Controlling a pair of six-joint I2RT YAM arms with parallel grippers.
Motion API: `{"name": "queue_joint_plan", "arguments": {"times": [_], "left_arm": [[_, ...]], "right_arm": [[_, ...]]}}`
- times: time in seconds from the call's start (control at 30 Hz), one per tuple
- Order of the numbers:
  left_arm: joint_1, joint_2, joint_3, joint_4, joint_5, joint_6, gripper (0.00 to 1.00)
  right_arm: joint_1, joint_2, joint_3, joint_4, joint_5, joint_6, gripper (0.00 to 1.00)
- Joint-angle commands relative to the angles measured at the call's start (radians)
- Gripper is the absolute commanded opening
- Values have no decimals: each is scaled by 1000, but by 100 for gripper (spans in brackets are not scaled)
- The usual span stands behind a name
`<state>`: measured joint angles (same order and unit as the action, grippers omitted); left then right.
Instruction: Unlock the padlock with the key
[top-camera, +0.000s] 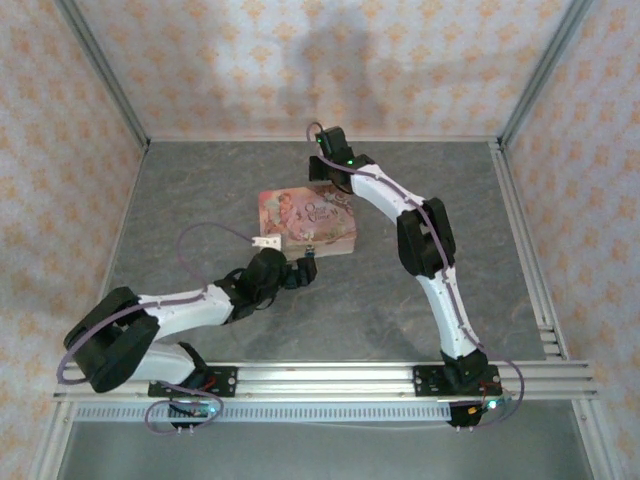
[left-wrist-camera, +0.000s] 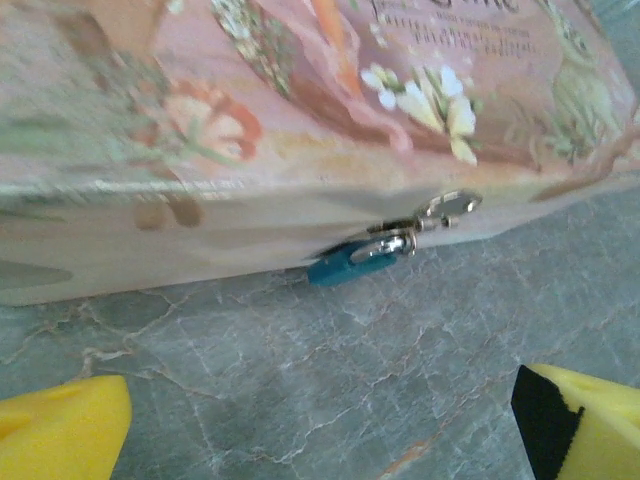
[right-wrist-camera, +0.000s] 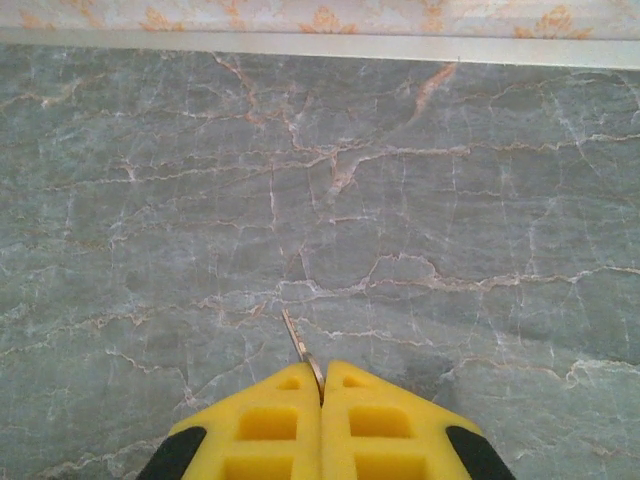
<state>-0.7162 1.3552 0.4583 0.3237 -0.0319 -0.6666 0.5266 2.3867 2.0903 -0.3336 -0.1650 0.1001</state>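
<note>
- Left wrist view: left pincer (left-wrist-camera: 320, 432) spread wide, holding nothing; the padlock (left-wrist-camera: 343, 266) lies against the lower side of the pink box (left-wrist-camera: 300, 100).
- Right wrist view: right pincer (right-wrist-camera: 322, 385) pressed together on the key (right-wrist-camera: 298, 342), blade jutting forward.

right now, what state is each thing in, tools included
pink box, lid shut
padlock, at the pink box's clasp, no key in it
right tool, shut on the key
key, pinched, tip sticking out
left tool, open, empty
</note>
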Motion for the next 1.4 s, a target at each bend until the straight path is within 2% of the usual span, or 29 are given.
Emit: {"name": "queue_joint_plan", "arguments": {"times": [0.0, 0.3, 0.53, 0.83, 0.9, 1.0, 1.17, 1.3, 1.37], "left_arm": [[-10, 66, -8, 216, -36, 88, 100], [-17, 247, 76, 293, -55, 180, 100], [-17, 367, 153, 339, -28, 208, 94], [-17, 406, 192, 440, 98, 301, 75], [-12, 402, 197, 451, 145, 312, 68], [6, 404, 201, 479, 217, 297, 55], [36, 407, 205, 478, 248, 249, 57], [68, 427, 207, 521, 304, 169, 51], [75, 435, 220, 509, 325, 149, 54]], "right_arm": [[1, -13, 34, -35, -8, -2, 0], [6, 2, 30, -39, -14, -23, 0], [18, 14, 29, -39, -21, -39, 0], [23, 2, -29, -10, -14, -39, 0], [23, -8, -51, 4, -12, -37, 0], [23, -23, -82, 20, -9, -32, 0], [24, -42, -120, 43, -7, -22, 0], [27, -58, -152, 63, -3, -17, 0], [25, -64, -161, 66, 0, -17, 0]]}}
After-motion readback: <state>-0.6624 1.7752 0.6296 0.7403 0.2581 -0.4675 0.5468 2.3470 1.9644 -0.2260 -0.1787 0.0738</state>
